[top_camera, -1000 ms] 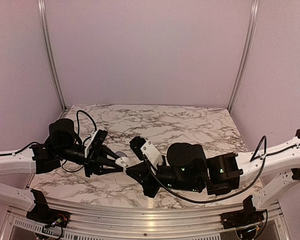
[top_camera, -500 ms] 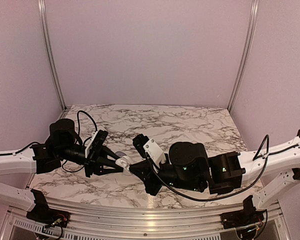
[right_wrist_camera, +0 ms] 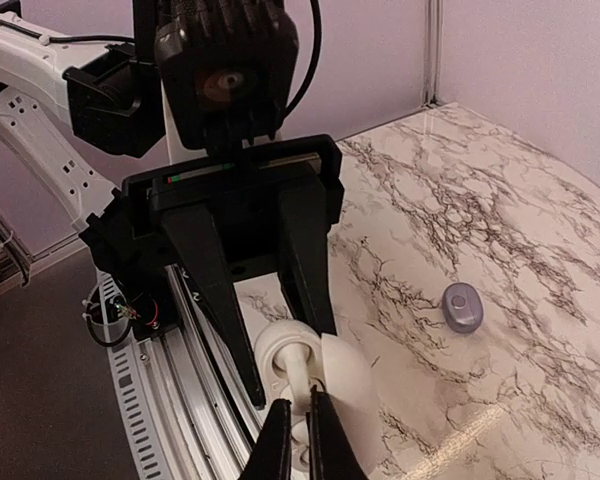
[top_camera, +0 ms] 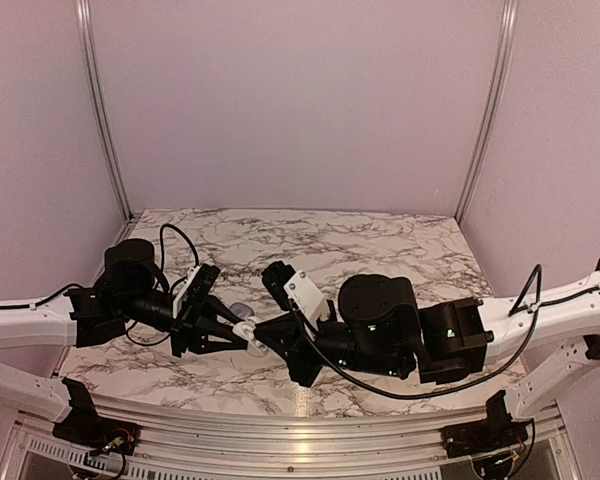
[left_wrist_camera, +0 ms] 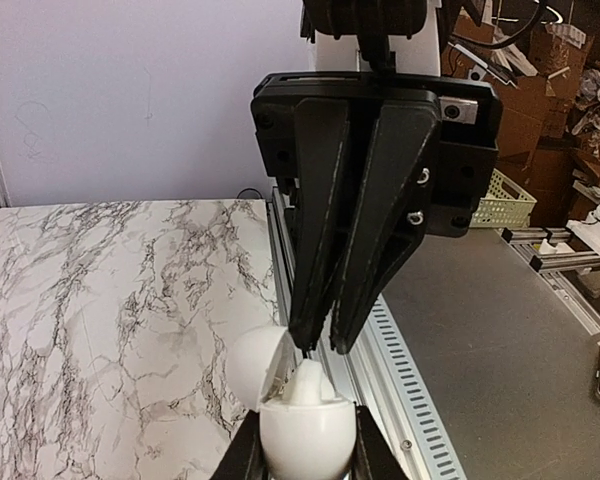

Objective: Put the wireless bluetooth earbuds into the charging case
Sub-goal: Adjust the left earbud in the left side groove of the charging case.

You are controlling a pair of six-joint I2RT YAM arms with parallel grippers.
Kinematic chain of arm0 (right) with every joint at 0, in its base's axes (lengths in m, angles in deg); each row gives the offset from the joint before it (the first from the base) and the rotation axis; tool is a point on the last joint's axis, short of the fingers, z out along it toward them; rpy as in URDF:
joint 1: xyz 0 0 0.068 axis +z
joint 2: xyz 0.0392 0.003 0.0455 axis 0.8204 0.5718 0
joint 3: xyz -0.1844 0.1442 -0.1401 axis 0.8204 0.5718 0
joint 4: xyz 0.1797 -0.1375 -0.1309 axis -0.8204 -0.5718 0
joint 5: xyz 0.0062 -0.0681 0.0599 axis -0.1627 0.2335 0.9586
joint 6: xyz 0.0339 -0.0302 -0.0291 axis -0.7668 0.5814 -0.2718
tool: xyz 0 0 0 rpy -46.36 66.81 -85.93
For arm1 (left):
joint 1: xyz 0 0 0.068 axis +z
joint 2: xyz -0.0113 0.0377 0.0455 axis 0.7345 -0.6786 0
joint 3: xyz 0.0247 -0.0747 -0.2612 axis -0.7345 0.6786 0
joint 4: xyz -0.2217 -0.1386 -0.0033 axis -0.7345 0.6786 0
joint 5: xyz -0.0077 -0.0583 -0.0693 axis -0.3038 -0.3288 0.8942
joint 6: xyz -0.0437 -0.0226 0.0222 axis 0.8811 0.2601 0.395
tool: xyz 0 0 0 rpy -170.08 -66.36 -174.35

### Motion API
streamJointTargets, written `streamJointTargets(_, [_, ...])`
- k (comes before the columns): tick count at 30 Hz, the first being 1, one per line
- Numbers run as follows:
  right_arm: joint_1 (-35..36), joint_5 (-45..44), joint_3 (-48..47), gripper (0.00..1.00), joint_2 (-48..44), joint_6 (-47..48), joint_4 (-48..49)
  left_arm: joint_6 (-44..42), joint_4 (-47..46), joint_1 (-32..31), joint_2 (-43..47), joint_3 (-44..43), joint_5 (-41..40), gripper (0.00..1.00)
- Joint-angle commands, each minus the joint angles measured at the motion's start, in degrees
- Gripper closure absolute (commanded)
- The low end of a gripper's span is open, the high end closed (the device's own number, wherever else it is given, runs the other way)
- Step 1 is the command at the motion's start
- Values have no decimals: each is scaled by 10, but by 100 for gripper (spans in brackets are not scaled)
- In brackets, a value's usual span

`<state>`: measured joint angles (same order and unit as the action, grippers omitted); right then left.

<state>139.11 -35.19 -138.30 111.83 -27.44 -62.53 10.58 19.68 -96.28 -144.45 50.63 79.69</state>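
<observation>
My left gripper [left_wrist_camera: 302, 458] is shut on the white charging case [left_wrist_camera: 305, 435] and holds it above the table's near edge. Its lid [left_wrist_camera: 252, 365] hangs open to the left. A white earbud [left_wrist_camera: 313, 385] stands up out of the case's opening. My right gripper [right_wrist_camera: 301, 405] is shut, with only a thin gap between its fingers. Its tips touch the top of that white earbud. I cannot tell whether they pinch anything. One small grey oval object [right_wrist_camera: 462, 305] lies on the marble, also in the top view [top_camera: 238, 309].
The marble table [top_camera: 380, 250] is ringed by lilac walls at the back and sides. An aluminium rail [left_wrist_camera: 390, 350] runs along the near edge, right under the two grippers. Cables loop around both arms.
Both grippers have shifted slightly, bringing the case and my right fingertips together. The grey object on the table has not moved.
</observation>
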Motion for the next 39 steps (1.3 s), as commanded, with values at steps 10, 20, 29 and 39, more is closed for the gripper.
streamJointTargets(10, [-18, 35, -20, 97, 6, 10, 4, -12, -18, -6, -8, -15, 44, 100])
streamJointTargets(20, [-20, 64, -21, 100, 29, 9, 22, -13, -17, -7, -6, -15, 43, 100])
streamJointTargets(29, [-20, 91, -8, 100, 51, 1, 42, -15, -18, -7, -1, -13, 41, 100])
streamJointTargets(39, [-22, 88, 34, 100, 42, -24, 67, -15, -17, -7, 9, -11, 48, 100])
